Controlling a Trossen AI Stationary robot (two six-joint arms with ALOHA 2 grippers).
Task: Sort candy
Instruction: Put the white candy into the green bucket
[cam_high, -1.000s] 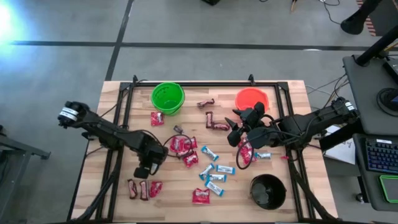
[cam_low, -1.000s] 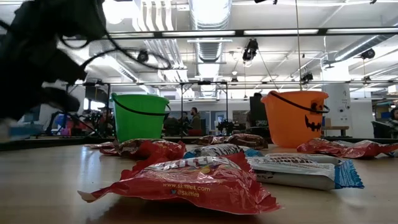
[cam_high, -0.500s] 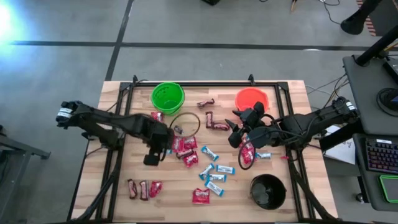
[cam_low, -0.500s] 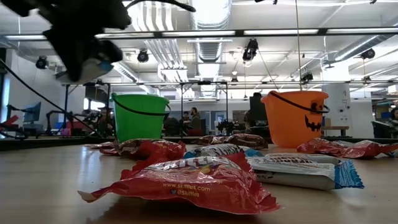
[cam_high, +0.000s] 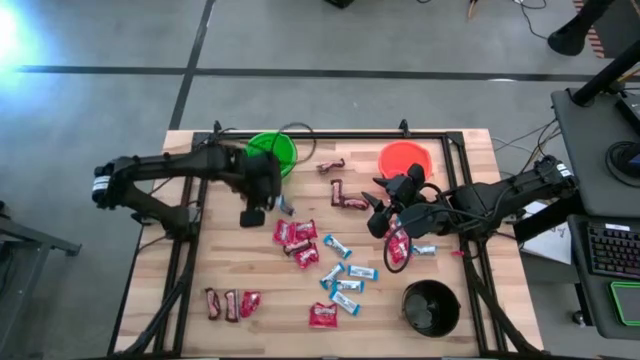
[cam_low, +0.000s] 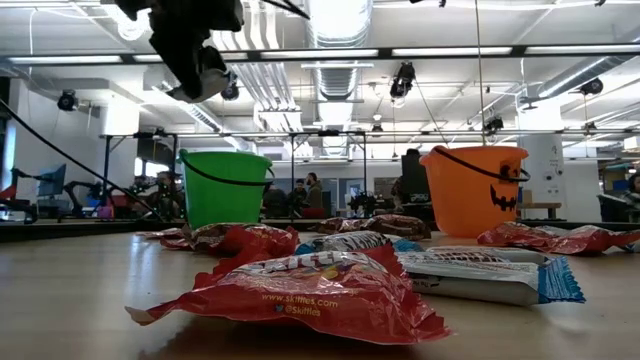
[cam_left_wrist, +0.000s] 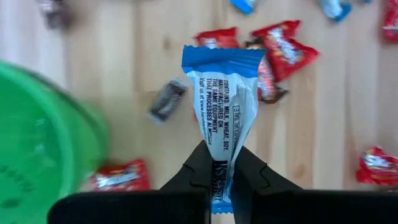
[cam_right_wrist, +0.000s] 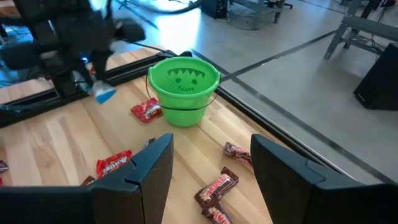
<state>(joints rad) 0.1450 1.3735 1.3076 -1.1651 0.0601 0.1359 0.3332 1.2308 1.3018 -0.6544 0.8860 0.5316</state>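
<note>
The left pincer (cam_left_wrist: 214, 180) is pinched tight on a light-blue-and-white bar (cam_left_wrist: 222, 106), gripping one crimped end so the glossy wrapper sticks out ahead of the fingers. In the overhead view that pincer (cam_high: 262, 205) hangs just beside the green bucket (cam_high: 283, 146), above the wooden counter (cam_high: 470, 160). So this looks like the carry step: one sweet lifted, on its way to a bucket. Which bucket it belongs in I can't tell; the green one is nearest, with the orange bucket (cam_high: 405, 158) and the black bucket (cam_high: 431, 308) farther off. The next move calls for getting the bar over a rim and then letting the fingers part, and a thin crinkly wrapper may cling to a pad.

The right pincer (cam_right_wrist: 211, 165) waits with its fingers half open and nothing between them, over the counter near the orange bucket.

Plenty remains: flat red packets (cam_high: 292, 234) bunched mid-counter, more blue-and-white bars (cam_high: 346, 285) scattered nearer the black bucket, and dark brown bars (cam_high: 340, 194) between the green and orange buckets. The buckets are smooth round plastic; the counter is pale planked wood.
</note>
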